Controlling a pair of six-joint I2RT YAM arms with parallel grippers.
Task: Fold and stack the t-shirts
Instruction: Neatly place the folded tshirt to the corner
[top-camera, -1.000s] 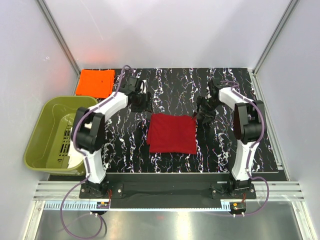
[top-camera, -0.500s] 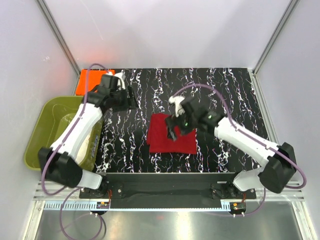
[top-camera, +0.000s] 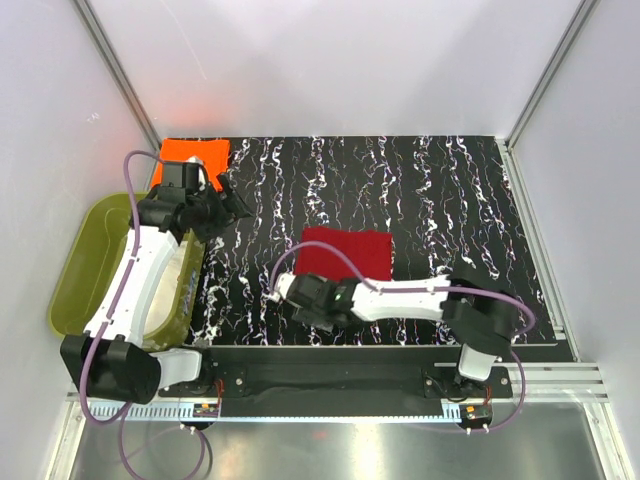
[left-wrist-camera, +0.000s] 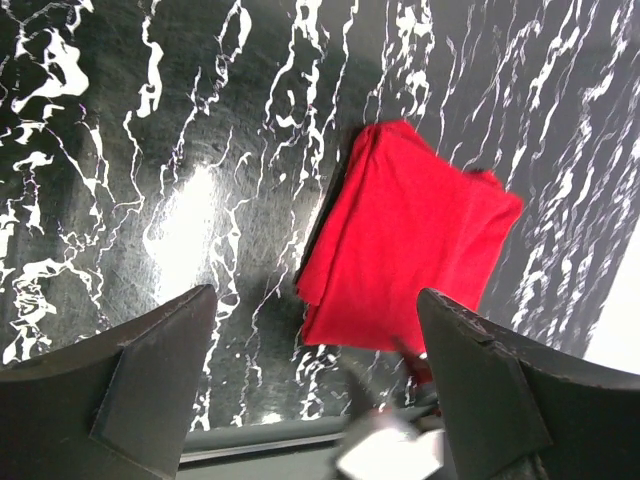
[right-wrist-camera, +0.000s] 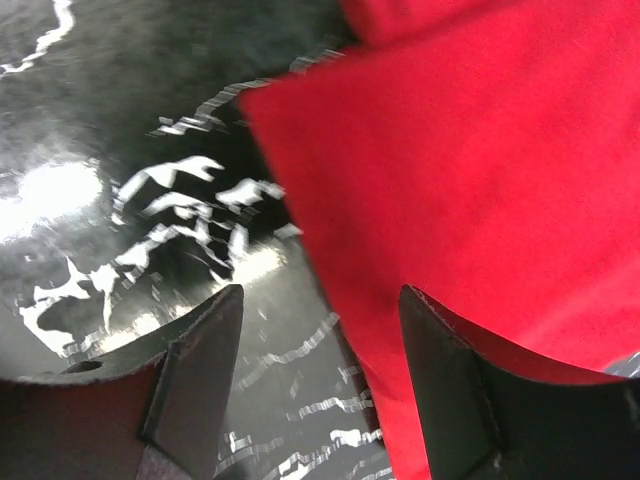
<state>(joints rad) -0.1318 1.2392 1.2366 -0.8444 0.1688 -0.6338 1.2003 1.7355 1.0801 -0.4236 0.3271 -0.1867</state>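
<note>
- The left gripper (left-wrist-camera: 315, 293) stands wide, with nothing between its jaws. It hangs above the black, white-veined table (top-camera: 450, 200).
- In the top view this gripper sits toward 10 o'clock on the table, just beside the near edge of the orange t-shirt (top-camera: 195, 150).
- The right gripper (right-wrist-camera: 320, 292) also has its jaws apart and grips nothing. One of its fingers (right-wrist-camera: 470, 400) is over red cloth and the other is over bare table, so they straddle the shirt's edge.
- In the top view the right gripper is low at the 7 o'clock corner of the red t-shirt (top-camera: 365, 245).
- The red t-shirt lies folded into a flat rectangle near the table's centre, slightly toward 6 o'clock. In the left wrist view its layered folded edge shows on the left side.
- The orange t-shirt lies folded flat in the table's 10 o'clock corner, well apart from the red one and not stacked with it.
- The right arm (top-camera: 400, 298) stretches leftward across the table's near edge, covering the red shirt's near border.
- The left arm (top-camera: 140, 270) rises over an olive-green tub (top-camera: 80, 265), which sits off the table at 9 o'clock.
</note>
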